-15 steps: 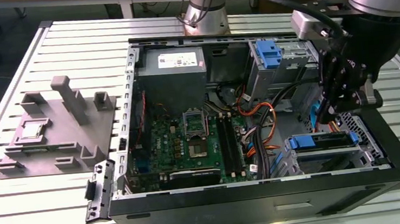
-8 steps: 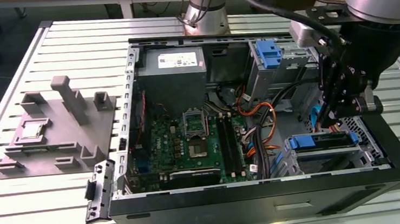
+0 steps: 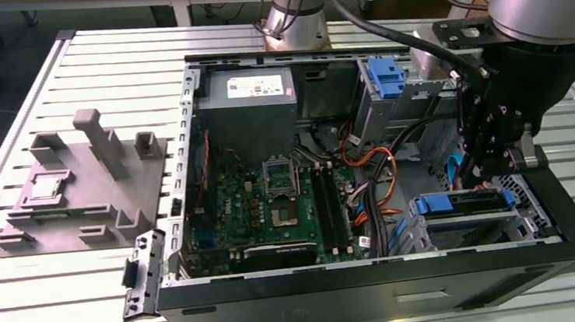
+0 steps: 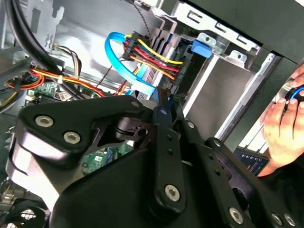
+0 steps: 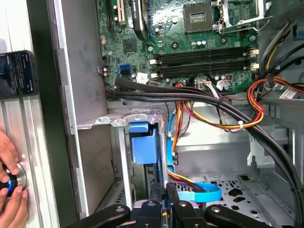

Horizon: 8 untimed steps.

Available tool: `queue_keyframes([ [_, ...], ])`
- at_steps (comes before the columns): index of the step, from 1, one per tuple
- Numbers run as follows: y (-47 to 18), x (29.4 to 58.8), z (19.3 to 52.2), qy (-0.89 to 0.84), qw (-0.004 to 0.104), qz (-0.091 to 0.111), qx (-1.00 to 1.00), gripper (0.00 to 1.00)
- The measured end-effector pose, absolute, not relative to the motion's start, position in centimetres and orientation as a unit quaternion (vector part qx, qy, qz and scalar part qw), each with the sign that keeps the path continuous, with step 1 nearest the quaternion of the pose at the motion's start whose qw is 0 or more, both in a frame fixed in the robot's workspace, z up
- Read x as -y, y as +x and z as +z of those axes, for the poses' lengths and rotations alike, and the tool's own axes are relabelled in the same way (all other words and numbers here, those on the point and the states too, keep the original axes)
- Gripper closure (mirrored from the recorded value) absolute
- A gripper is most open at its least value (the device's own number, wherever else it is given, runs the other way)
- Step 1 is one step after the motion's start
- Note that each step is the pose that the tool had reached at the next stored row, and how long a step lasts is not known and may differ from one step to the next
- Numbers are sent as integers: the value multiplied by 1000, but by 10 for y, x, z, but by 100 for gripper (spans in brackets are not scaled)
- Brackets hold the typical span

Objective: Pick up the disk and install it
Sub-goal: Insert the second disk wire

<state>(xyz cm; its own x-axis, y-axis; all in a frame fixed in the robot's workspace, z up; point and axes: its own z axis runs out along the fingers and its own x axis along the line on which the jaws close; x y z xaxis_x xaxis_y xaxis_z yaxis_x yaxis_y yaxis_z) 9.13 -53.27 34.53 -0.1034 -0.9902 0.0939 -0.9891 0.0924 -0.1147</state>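
Observation:
The disk (image 3: pixel 474 201) sits in the drive cage at the exterior view's right, inside the open computer case (image 3: pixel 381 278); its blue rail end faces the motherboard (image 3: pixel 270 201). My gripper (image 3: pixel 485 181) reaches down into the case right above it. In both wrist views the black fingers (image 4: pixel 164 97) (image 5: pixel 164 191) stand close together with a thin blue strip pinched between them, right beside the plug with red, yellow and black wires (image 4: pixel 152 59) and the blue flat cable (image 5: pixel 197 194).
A grey power-supply box (image 3: pixel 250 90) and a tall blue latch piece (image 3: pixel 386 74) stand at the case's back. Cable bundles (image 5: pixel 228 118) cross the case floor. A grey fixture block (image 3: pixel 81 187) lies at the exterior view's left. A person's hand (image 4: pixel 280 123) and a phone (image 5: pixel 16 73) are beside the case.

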Motion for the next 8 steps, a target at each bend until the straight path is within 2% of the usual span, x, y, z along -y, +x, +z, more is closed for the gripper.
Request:
queue_keyframes([
  [8, 91, 540, 340, -669, 19, -65, -740, 84],
])
